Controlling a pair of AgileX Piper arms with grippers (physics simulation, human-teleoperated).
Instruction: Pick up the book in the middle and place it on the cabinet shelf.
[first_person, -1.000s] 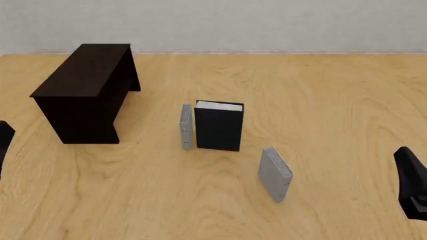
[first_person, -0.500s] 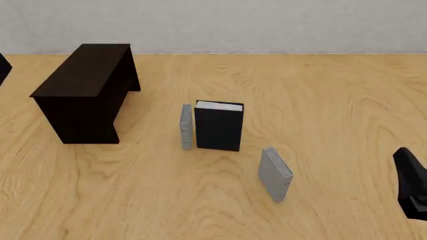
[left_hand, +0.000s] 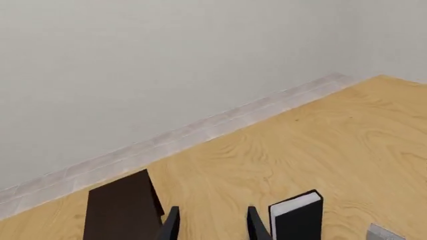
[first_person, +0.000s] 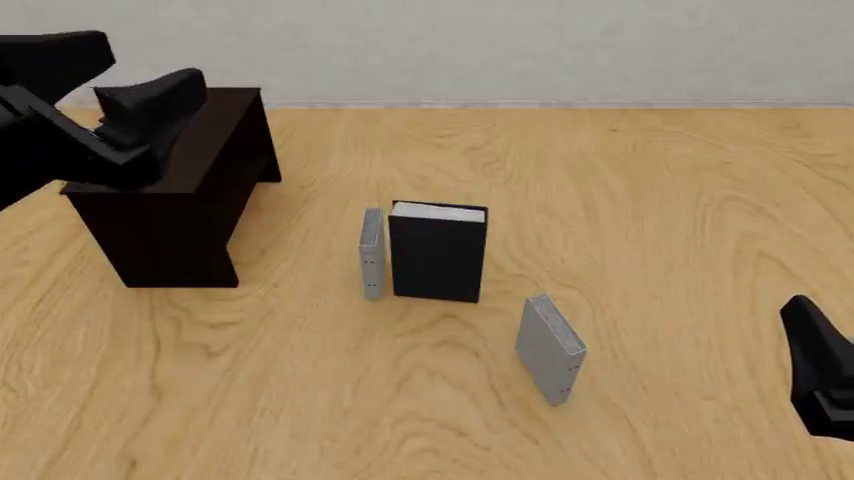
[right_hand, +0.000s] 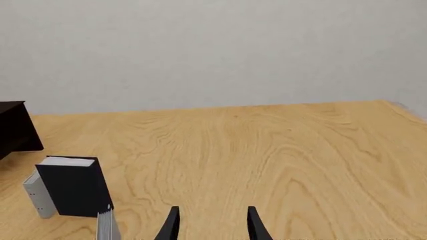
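The book (first_person: 438, 255) is a thick black hardcover with white page edges, standing upright mid-table; it also shows in the left wrist view (left_hand: 297, 217) and the right wrist view (right_hand: 73, 187). The dark cabinet shelf (first_person: 160, 200) stands at the far left, its flat top bare (left_hand: 123, 210). My left arm (first_person: 120, 120) hangs above the cabinet's top, and its left gripper (left_hand: 213, 225) is open and empty, well apart from the book. The right gripper (right_hand: 213, 225) is also open and empty, low at the near right, far from the book.
A thin grey book (first_person: 372, 252) stands right beside the black one on its left. Another grey book (first_person: 551, 348) stands tilted nearer the front right. The grey back wall (first_person: 534, 50) runs along the table's far edge.
My left arm has swung from the left edge up and in over the cabinet. The right arm has barely moved. The books and cabinet stay put.
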